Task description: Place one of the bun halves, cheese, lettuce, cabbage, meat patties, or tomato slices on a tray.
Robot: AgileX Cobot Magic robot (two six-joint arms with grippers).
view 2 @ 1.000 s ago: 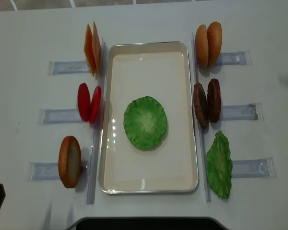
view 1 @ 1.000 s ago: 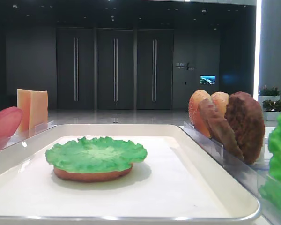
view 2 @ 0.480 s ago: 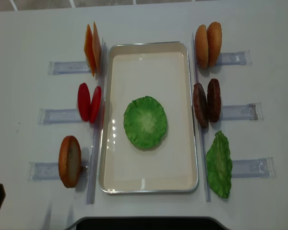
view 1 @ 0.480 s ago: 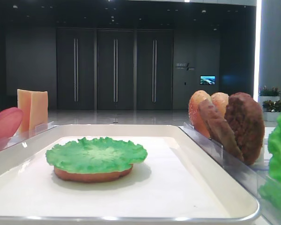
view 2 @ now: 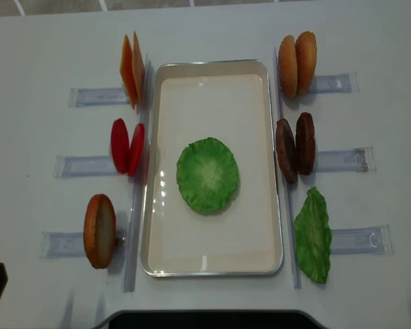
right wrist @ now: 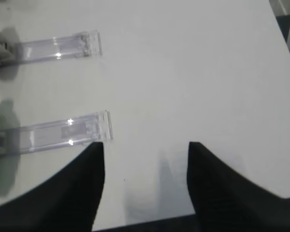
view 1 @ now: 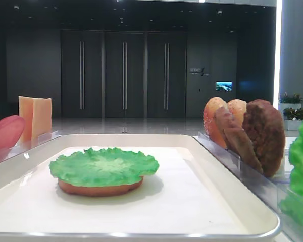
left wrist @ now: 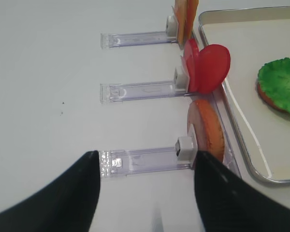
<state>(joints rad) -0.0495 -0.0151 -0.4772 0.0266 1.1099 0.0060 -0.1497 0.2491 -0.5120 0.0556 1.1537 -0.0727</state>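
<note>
The white tray (view 2: 212, 103) lies mid-table. At its centre a green lettuce leaf (view 2: 207, 174) covers a bun half (view 1: 98, 188). Left of the tray stand cheese (view 2: 131, 68), tomato slices (view 2: 127, 146) and another bun half (view 2: 99, 230). On the right are two buns (view 2: 297, 63), meat patties (view 2: 296, 145) and a second lettuce leaf (view 2: 313, 235). Cabbage is out of view. My left gripper (left wrist: 147, 155) is open and empty, well above the table. My right gripper (right wrist: 145, 145) is open over bare table.
Clear plastic holders (view 2: 96, 96) stick out from both sides of the tray. Two of them (right wrist: 63, 130) lie left of the right gripper. The table's front edge (view 2: 205, 317) is close, and its right edge (right wrist: 280, 29) shows in the right wrist view.
</note>
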